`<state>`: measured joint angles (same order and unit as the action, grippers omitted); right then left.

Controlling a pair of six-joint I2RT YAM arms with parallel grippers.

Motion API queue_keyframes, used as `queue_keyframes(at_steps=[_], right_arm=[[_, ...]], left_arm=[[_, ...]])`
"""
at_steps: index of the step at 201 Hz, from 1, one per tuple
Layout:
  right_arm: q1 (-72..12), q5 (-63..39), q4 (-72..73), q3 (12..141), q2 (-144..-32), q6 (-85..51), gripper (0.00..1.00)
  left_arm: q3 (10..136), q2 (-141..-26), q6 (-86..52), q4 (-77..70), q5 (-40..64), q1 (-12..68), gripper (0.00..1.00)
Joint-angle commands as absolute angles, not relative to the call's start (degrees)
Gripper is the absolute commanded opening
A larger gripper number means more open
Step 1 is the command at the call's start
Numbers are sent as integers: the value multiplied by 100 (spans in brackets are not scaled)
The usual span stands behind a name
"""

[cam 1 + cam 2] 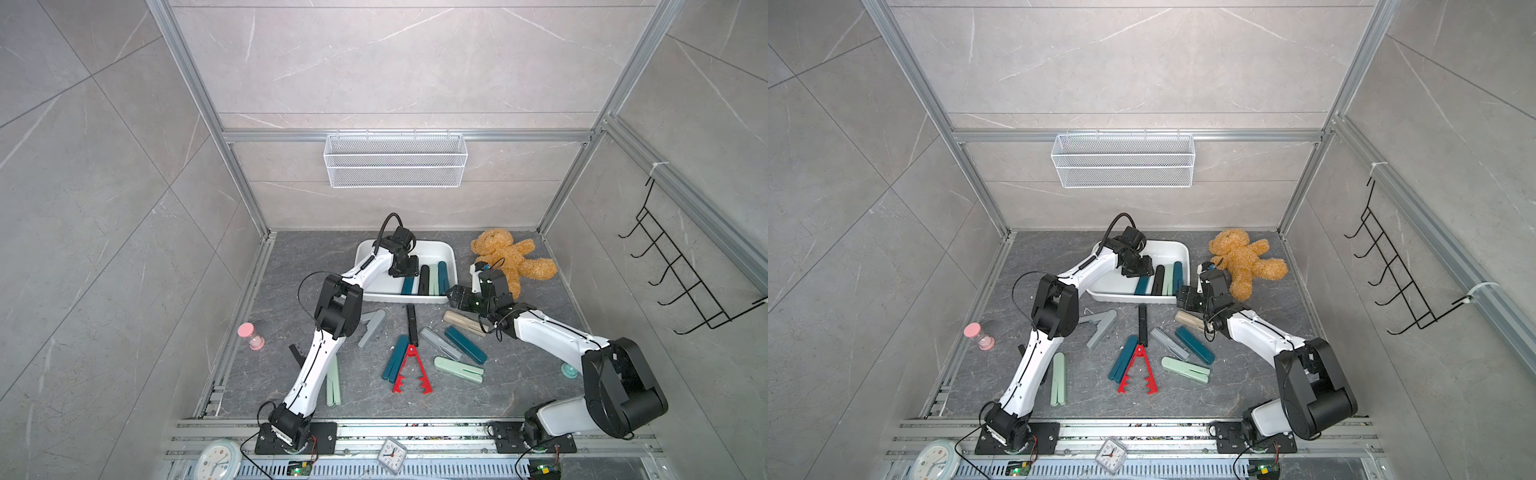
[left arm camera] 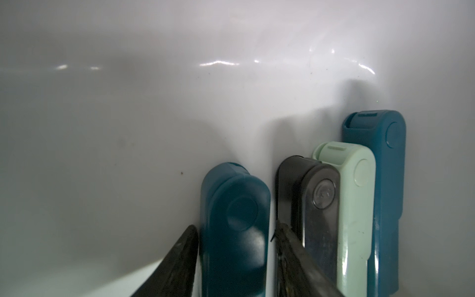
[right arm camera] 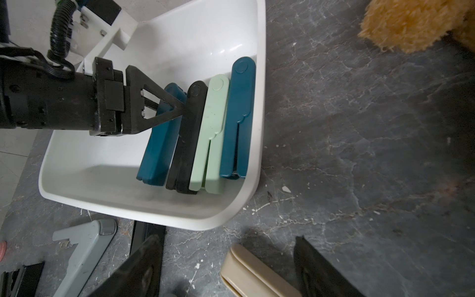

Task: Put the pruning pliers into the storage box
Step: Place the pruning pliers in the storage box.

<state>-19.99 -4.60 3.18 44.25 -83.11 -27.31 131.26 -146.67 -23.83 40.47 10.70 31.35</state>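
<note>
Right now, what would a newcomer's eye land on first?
Probably the left gripper low inside the white storage box, where four pruning pliers lie side by side. In front, toothed red pliers stand out among scattered pliers on the dark floor. A brown teddy bear sprawls to the box's right.

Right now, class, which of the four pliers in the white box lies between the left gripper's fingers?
The dark teal pliers next to the black pair; the left gripper straddles it. The other teal pair lies nearest the box wall.
</note>
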Motion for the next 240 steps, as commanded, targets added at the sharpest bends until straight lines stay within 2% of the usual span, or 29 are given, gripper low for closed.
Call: queue_keyframes(at_steps=[1, 90, 139, 163, 182, 240], right_arm=[[-1979, -310, 136, 4482, -8117, -2733, 82], [-1982, -237, 98, 4454, -8051, -2729, 82], [-1979, -182, 9, 4536, -8043, -2689, 83], [-1985, -143, -15, 4552, -8042, -2689, 83], [-1984, -97, -79, 4592, -8025, -2673, 83], [-1980, -43, -159, 4693, -7987, -2628, 84]], left_arm=[[13121, -14460, -2523, 4042, 1193, 3129, 53], [11918, -13488, -3021, 3103, 1540, 2970, 54], [11707, -13401, -3198, 2800, 1956, 2927, 58], [11671, -13466, -3250, 2686, 2111, 2896, 63], [11664, -13576, -3314, 2629, 2248, 2855, 75], [11671, -13749, -3439, 2558, 2628, 2847, 79]])
